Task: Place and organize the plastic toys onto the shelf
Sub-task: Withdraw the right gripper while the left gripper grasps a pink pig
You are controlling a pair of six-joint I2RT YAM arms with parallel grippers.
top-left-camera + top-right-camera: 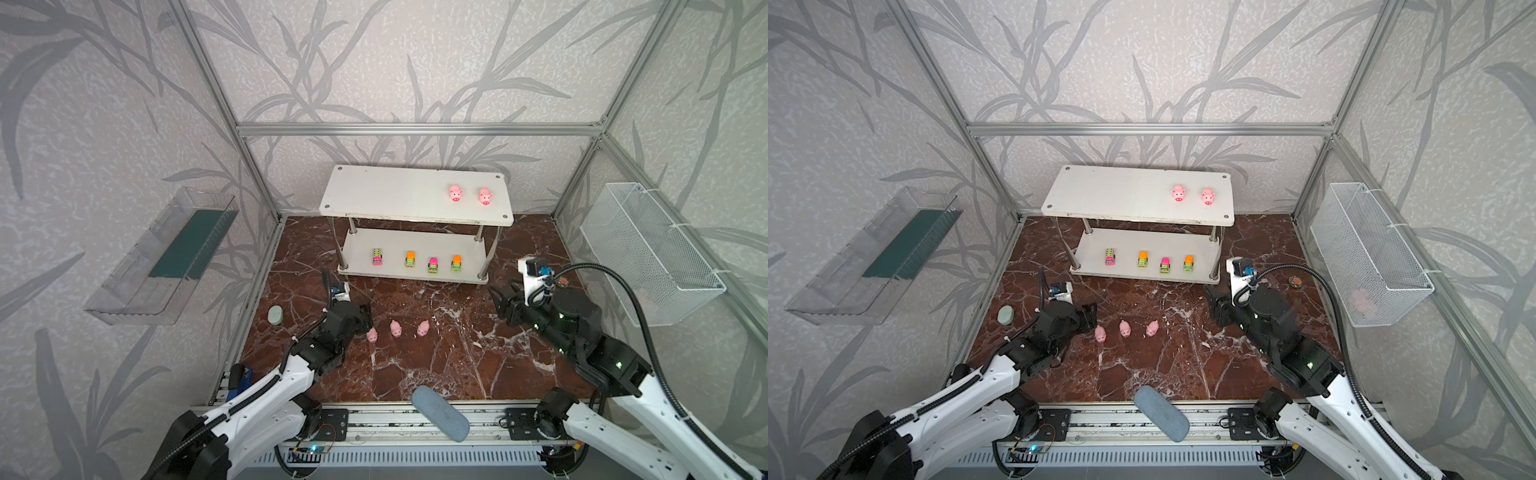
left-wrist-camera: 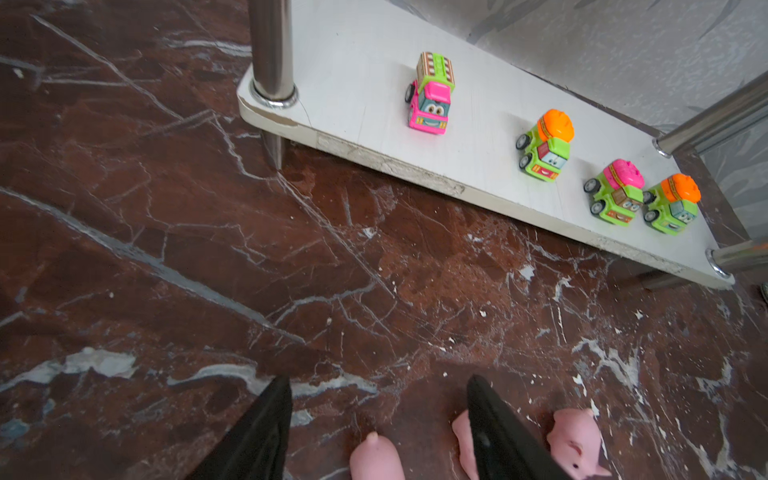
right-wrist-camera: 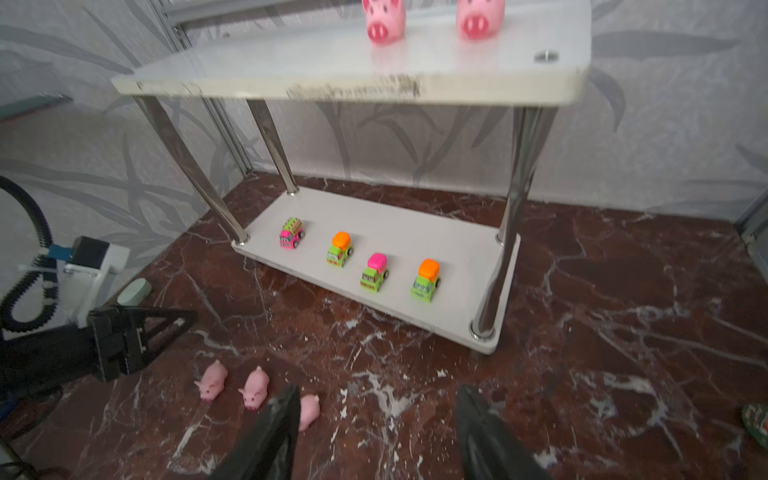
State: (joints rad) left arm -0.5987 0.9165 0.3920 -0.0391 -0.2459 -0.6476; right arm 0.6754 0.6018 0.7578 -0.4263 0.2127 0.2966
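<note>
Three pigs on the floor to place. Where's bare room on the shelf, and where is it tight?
Roomiest: the top board, bare from its left end to the two pigs at its right end. The lower board is crowded: four trucks line its front, leaving short gaps between them and a strip behind, under the top board.

Walls [image 1: 415, 62] are papered pale grey, printed with darker grey leaf fronds. An aluminium frame [image 1: 415, 129] is set along the corners and across the back wall. The floor [image 1: 436, 365] is laid in red-brown marble, veined white. A clear plastic tray [image 1: 137, 291] is fixed to one side wall, a white wire-mesh basket [image 1: 648, 249] to the opposite one.
</note>
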